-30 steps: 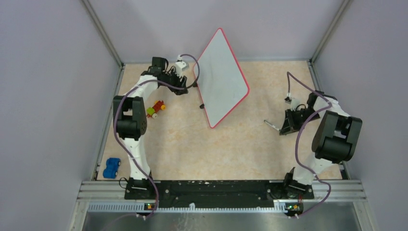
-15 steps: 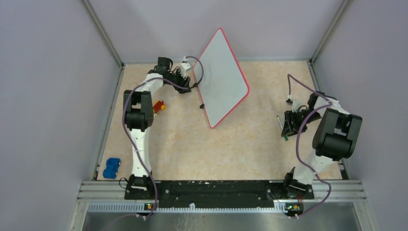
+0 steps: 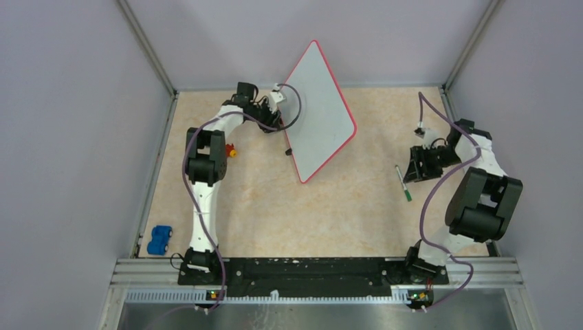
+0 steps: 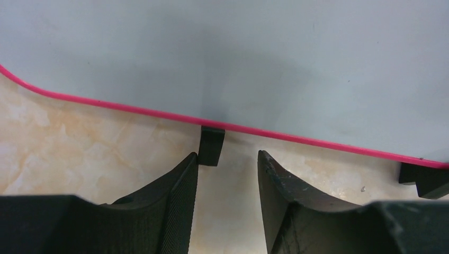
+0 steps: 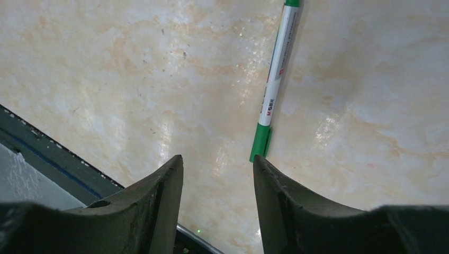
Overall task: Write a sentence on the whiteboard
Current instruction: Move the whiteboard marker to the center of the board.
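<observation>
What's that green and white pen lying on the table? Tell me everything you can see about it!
The pen is a slim marker with a white barrel, small printed letters along it and green at both ends. It looks like smooth plastic. It lies flat on the shiny, marble-patterned table, over on the right side. The right gripper hangs open close to its green end and is not gripping it.

The right hand (image 5: 218,161) no longer grips the green marker (image 3: 403,182). A second ago the pen stuck out of its closed fingers; now it lies flat on the bench (image 3: 330,213) just ahead of the parted fingers, and the hand sits farther back and to the right. The left arm is swung farther right, with the left hand (image 4: 227,161) now close to the left edge of the whiteboard (image 3: 320,110). That arm now hides most of the small red and yellow toy (image 3: 232,150).
</observation>
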Controlling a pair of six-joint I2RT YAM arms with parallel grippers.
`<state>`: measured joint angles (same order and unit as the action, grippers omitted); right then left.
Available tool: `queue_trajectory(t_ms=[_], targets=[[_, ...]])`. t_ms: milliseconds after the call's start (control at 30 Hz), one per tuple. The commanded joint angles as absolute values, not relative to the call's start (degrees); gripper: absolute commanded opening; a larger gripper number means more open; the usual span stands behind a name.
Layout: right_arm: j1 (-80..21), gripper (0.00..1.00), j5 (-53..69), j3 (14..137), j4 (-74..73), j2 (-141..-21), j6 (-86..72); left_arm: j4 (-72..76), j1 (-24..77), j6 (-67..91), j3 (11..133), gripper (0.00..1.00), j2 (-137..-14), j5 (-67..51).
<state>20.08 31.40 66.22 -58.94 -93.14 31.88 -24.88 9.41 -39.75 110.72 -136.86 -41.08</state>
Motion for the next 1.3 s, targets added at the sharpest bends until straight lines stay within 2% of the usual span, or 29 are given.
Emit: queue_trajectory(t_ms=[0, 333, 567, 767, 933, 1100, 1267], targets=[[20.6, 0.52, 35.8, 69.5, -61.6, -88.7, 31.7, -22.5, 10.5, -41.2, 113.0, 0.49, -137.4, -41.4], [20.6, 0.55, 38.3, 71.6, -63.3, -86.3, 31.4, -20.7, 13.0, -42.3, 105.5, 0.34, -132.2, -40.0], [20.6, 0.56, 38.6, 71.3, -63.7, -85.0, 31.7, -19.3, 14.0, -41.6, 98.3, 0.29, -127.5, -39.8], [20.7, 0.58, 38.9, 70.6, -63.7, -83.3, 31.5, -18.5, 16.3, -40.2, 90.9, 0.28, -123.3, -40.3], [21.3, 0.63, 38.3, 70.7, -63.1, -81.1, 30.5, -17.5, 19.2, -38.6, 85.8, 0.28, -120.0, -40.3], [25.2, 0.67, 38.4, 71.9, -61.0, -78.6, 28.0, -17.1, 22.5, -36.3, 83.7, 0.30, -118.3, -40.3], [27.9, 0.68, 39.7, 72.6, -62.2, -77.1, 28.6, -15.8, 25.8, -34.1, 82.2, 0.34, -117.2, -40.4]])
